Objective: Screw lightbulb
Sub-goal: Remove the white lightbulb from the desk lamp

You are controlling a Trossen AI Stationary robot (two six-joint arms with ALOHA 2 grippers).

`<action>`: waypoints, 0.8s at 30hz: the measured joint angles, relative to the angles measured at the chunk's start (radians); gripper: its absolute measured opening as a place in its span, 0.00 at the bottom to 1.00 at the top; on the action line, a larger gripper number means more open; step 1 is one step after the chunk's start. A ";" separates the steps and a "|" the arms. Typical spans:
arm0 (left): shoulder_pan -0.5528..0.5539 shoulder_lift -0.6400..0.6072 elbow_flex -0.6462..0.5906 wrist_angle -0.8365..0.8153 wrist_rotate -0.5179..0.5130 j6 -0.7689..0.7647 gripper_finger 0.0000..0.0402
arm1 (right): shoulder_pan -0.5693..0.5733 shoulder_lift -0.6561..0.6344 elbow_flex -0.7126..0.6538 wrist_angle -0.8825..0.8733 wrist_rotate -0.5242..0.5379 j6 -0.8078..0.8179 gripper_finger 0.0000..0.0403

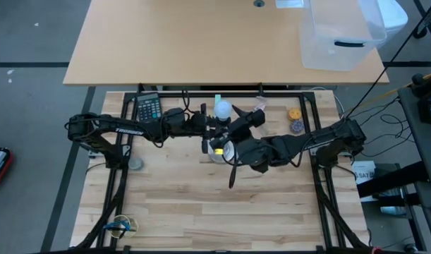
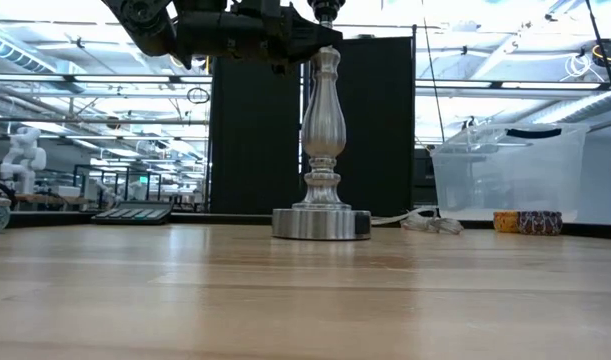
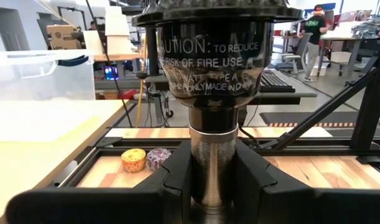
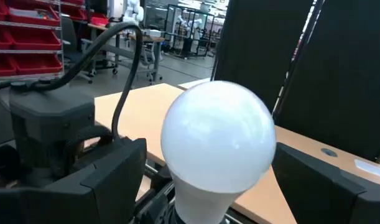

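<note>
Both arms are dark, jointed, with black cables and white lettering.

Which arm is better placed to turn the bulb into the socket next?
Right. The right hand sits around the lightbulb, its fingers either side. The left hand is clamped on the lamp stand neck, steadying it.

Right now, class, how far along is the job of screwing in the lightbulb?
Done: the left pincer is clamped on the lamp stand just below its black socket, steadying it. In hand: the right pincer is at the white lightbulb. Left: whether the bulb's base has entered the socket is hidden, so seating and turning it home remain unconfirmed.
</note>
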 joint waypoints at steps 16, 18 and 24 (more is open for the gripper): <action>0.000 0.000 0.000 0.001 -0.006 0.004 0.18 | -0.032 0.000 0.000 0.028 -0.018 0.009 0.75; 0.000 0.000 0.000 0.001 -0.005 0.004 0.18 | -0.032 0.000 0.000 0.028 -0.017 0.009 0.71; -0.003 0.000 0.000 0.001 -0.003 0.004 0.18 | -0.031 0.000 0.000 0.027 -0.018 0.004 0.62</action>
